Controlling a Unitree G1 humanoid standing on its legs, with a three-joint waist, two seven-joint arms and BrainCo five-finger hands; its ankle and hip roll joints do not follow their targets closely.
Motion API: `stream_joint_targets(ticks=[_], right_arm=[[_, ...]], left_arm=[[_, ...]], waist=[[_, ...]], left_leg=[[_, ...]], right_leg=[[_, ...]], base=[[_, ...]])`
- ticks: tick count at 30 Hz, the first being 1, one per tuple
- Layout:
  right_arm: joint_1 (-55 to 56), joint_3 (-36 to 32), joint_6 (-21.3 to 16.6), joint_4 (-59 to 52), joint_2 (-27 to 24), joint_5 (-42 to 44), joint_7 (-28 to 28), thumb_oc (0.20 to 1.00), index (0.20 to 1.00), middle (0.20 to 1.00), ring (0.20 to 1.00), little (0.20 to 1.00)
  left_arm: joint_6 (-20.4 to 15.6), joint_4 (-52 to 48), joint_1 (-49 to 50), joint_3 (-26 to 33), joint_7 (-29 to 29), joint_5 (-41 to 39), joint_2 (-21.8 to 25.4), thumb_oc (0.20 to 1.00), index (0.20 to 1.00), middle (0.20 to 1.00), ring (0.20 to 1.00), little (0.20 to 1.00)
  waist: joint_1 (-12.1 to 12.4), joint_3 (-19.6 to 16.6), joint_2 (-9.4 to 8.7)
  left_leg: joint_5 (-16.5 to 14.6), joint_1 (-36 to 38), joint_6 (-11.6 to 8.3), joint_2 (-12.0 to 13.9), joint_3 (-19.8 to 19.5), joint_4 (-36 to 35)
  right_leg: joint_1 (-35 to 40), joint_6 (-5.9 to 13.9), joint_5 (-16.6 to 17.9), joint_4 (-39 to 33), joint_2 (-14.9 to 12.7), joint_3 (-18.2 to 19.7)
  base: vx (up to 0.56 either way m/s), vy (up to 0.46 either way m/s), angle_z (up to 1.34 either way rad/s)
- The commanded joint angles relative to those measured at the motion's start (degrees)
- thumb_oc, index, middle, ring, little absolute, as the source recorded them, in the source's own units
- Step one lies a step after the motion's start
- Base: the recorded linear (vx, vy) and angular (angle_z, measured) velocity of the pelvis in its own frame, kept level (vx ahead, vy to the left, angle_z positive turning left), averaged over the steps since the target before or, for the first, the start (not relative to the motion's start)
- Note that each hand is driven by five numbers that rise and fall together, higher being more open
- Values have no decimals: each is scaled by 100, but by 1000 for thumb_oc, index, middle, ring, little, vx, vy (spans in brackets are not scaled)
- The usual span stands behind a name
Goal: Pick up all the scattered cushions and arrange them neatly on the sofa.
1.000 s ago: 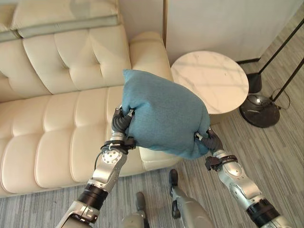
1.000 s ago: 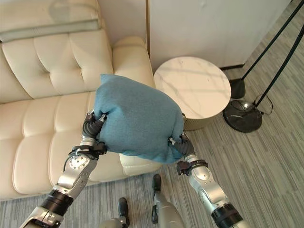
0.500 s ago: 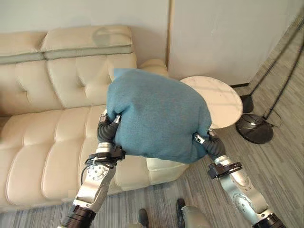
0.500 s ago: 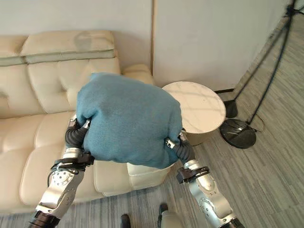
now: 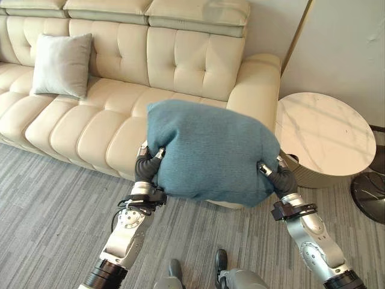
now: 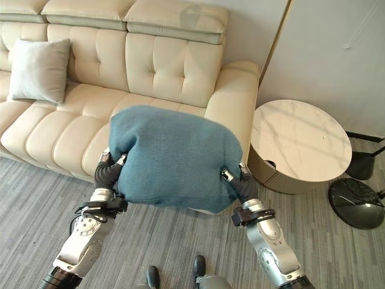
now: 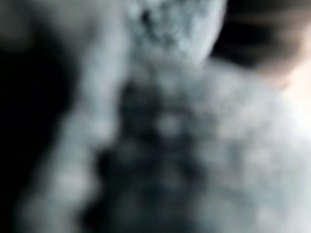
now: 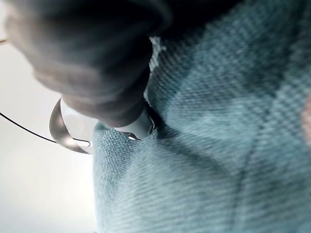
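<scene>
Sofa (image 5: 120, 66): cream, tufted, long; right armrest next to the side table. Seat bare apart from one cushion at the left end.

Side table (image 6: 301, 141): round, marble-look top, just beside the sofa's right armrest, on the grey plank floor (image 5: 48, 198).

Blue cushion (image 5: 210, 153): large, plump, woven teal cover. Held in the air in front of the sofa's front edge, near the right armrest, over the floor and not resting on the seat. Judged light and soft; it bulges between the hands, so it will give under pressure and sag if held at one corner. Best gripped at two opposite sides, as now.

Grey cushion (image 5: 62, 64): smaller, pale, propped upright against the backrest at the sofa's left end.

Left hand (image 5: 146, 165): fingers curled into the blue cushion's left side, pinching the fabric.

Right hand (image 5: 278, 176): fingers curled on the right side; its wrist view shows a thumb pressed into the weave.
</scene>
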Motion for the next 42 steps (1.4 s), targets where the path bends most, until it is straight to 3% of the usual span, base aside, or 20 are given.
stream_joint_targets(ticks=[1,3,5,6,7,10,12,14,16,17,18,19,20,23,24,25,26,33,42], right_arm=[[-727,575,-587,-1347,701,28,618,200,200,200,200,200],[-706,590,-573,-1331,752,16,643,200,200,200,200,200],[-797,698,-522,-1269,855,-1,681,200,200,200,200,200],[-822,770,-534,-1249,909,19,702,200,200,200,200,200],[-810,778,-521,-1217,908,44,726,200,200,200,200,200],[-923,803,-539,-1242,869,164,785,200,200,200,200,200],[-884,753,-532,-1202,810,216,826,200,200,200,200,200],[-609,613,-546,-1277,726,242,855,200,200,200,200,200],[-450,430,-618,-1300,579,200,823,200,200,200,200,200],[-393,318,-635,-1325,479,201,794,200,200,200,200,200],[-336,265,-629,-1310,429,204,767,200,200,200,200,200],[-331,241,-619,-1323,380,195,762,200,200,200,200,200],[-251,147,-608,-1342,329,128,774,200,200,200,200,200],[-213,87,-617,-1297,384,105,718,200,200,200,200,200],[-268,70,-647,-1183,427,26,595,200,200,200,200,200],[-257,39,-647,-1183,440,22,582,200,200,200,200,200],[-224,39,-622,-1175,452,-71,619,200,200,200,200,200],[-527,168,-489,-765,499,-630,489,200,200,200,200,200],[-832,270,-347,-82,535,-1201,283,200,200,200,200,200]], left_arm=[[-368,-584,-477,-740,-725,216,93,200,200,200,200,200],[-349,-584,-468,-693,-748,241,173,200,200,200,200,200],[-344,-613,-429,-591,-726,292,281,200,200,200,200,200],[-357,-565,-399,-554,-685,324,297,200,200,200,200,200],[-370,-510,-393,-570,-692,361,275,200,200,200,200,200],[-395,-543,-301,-461,-677,375,305,200,200,200,200,200],[-409,-484,-277,-426,-697,401,246,200,200,200,200,200],[-398,-525,-156,-479,-794,392,152,200,200,200,200,200],[-402,-501,-181,-566,-840,391,71,200,200,200,200,200],[-388,-455,-225,-591,-892,343,43,200,200,200,200,200],[-381,-416,-209,-566,-896,304,21,200,200,200,200,200],[-364,-403,-211,-565,-922,286,4,200,200,200,200,200],[-326,-379,-169,-571,-966,289,-43,200,200,200,200,200],[-319,-383,-172,-578,-911,308,-32,200,200,200,200,200],[-356,-347,-220,-608,-758,335,-49,200,200,200,200,200],[-355,-355,-189,-614,-775,328,-69,200,200,200,200,200],[-320,-377,-33,-563,-865,347,-57,200,200,200,200,200],[-328,-257,88,-340,-853,431,137,200,200,200,200,200],[-286,239,-156,-286,-673,640,60,200,200,200,200,200]], waist=[[42,-486,-333],[68,-485,-352],[59,-383,-343],[55,-308,-299],[6,-285,-287],[-50,-226,-273],[-133,-229,-295],[-218,-331,-278],[-306,-445,-223],[-364,-518,-224],[-384,-571,-252],[-359,-578,-275],[-313,-641,-392],[-200,-641,-494],[-104,-560,-482],[-110,-568,-429],[-127,-693,-334],[0,-789,-298],[47,-954,-230]], left_leg=[[-347,-622,232,-383,-18,662],[-414,-564,312,-464,-54,633],[-534,-381,498,-562,-74,594],[-598,-241,561,-570,-79,591],[-643,-74,578,-615,-131,515],[-822,228,586,-713,-150,411],[-993,517,540,-858,-206,395],[-1182,778,462,-944,-335,491],[-1007,681,143,-828,-291,1086],[-656,490,-140,-663,-135,1748],[-536,333,-214,-523,-27,2037],[-630,247,-158,-428,56,2037],[-978,7,5,-219,19,1590],[-608,-380,-38,-116,-542,1012],[-286,-639,-113,-115,-1079,792],[-300,-542,-97,-110,-1159,630],[-305,-232,-68,-106,-1085,334],[-433,208,154,-302,-617,268],[-525,516,246,-421,-558,111]], right_leg=[[585,948,-630,94,-681,-23],[489,985,-682,435,-753,24],[44,1115,-371,1532,-833,281],[-197,1158,-233,2015,-814,323],[-451,1099,-342,2039,-612,415],[-936,1016,-311,1393,-470,78],[-1132,1106,-92,696,-435,-307],[-767,960,-90,301,-383,-386],[-488,853,-20,202,-352,-435],[-280,780,-46,59,-346,-465],[-51,705,-129,-138,-277,-350],[69,706,-166,-237,-262,-238],[241,780,-248,-339,-363,-18],[343,794,-298,-386,-370,285],[419,780,-346,-333,-347,505],[435,778,-381,-286,-313,573],[512,768,-417,-218,-309,702],[609,862,-398,-53,-414,1092],[850,922,-425,-186,-535,1077]], base=[[70,109,10],[128,196,9],[202,325,-3],[251,263,-14],[329,198,-25],[286,70,-28],[484,15,9],[566,-33,32],[413,-83,93],[358,-79,89],[314,-37,65],[336,76,6],[264,108,-54],[214,102,-124],[155,123,-143],[261,232,-103],[253,244,-104],[151,129,-76],[79,16,8]])
